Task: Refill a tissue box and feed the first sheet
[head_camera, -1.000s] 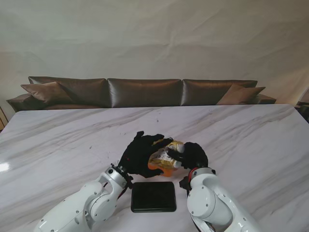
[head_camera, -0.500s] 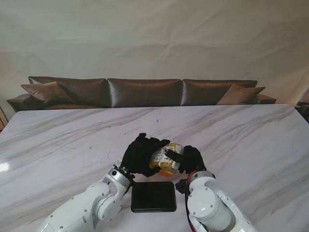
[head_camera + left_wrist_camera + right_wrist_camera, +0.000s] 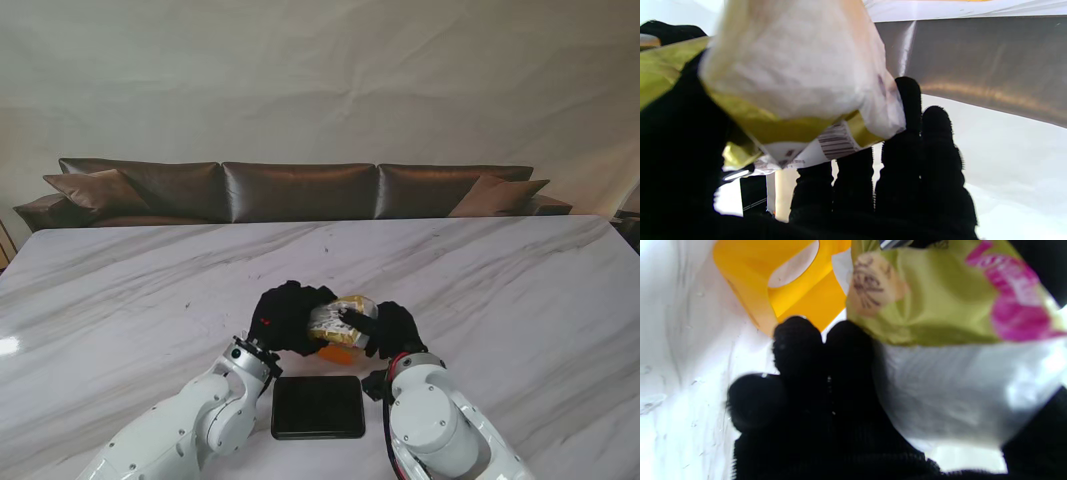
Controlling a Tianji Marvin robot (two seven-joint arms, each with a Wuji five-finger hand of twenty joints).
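A: The left hand (image 3: 285, 318) clasps one end of the tissue pack (image 3: 340, 322); the right hand (image 3: 392, 328) clasps the other.

B: So the pack's long axis runs hand to hand, lifted over the orange tissue box (image 3: 333, 354)?

A: Yes, box just nearer the robot, black tray (image 3: 318, 407) nearer still, on the marble surface (image 3: 520, 290). Sofa (image 3: 300, 190) behind.
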